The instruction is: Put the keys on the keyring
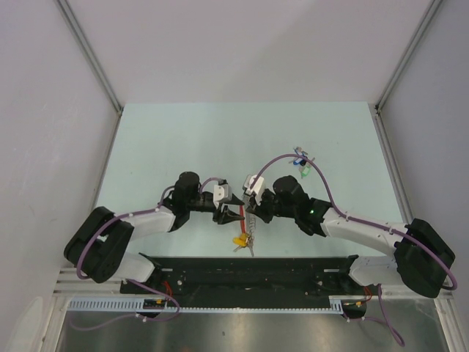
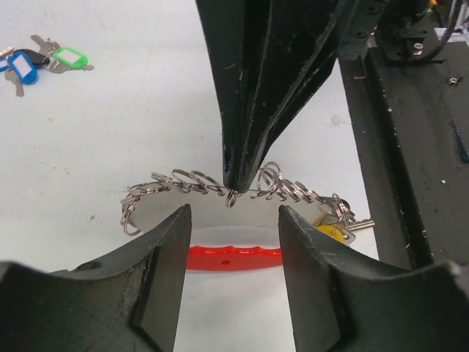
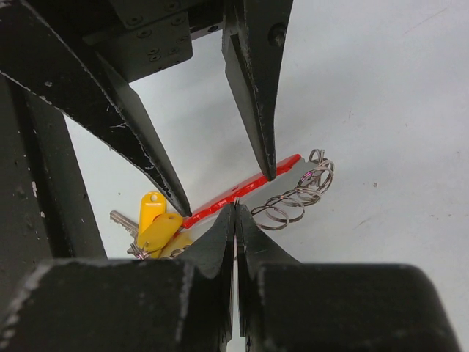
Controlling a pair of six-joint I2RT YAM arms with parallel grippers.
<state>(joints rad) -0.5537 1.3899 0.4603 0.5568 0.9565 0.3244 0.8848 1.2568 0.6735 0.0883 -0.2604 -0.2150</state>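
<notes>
The keyring is held above the table between both grippers. Its silvery rings run in a chain above the curved red loop, with yellow tags at one end. My right gripper is shut, its tips pinching one small ring of the chain. My left gripper is open, its jaws standing either side of the red loop with nothing between the pads. The keys, one with a green head and one with a blue head, lie apart on the table, up and right of the grippers in the top view.
A black rail runs along the near table edge just in front of the keyring. White walls with metal posts enclose the pale table. A purple cable arcs over the right arm near the keys.
</notes>
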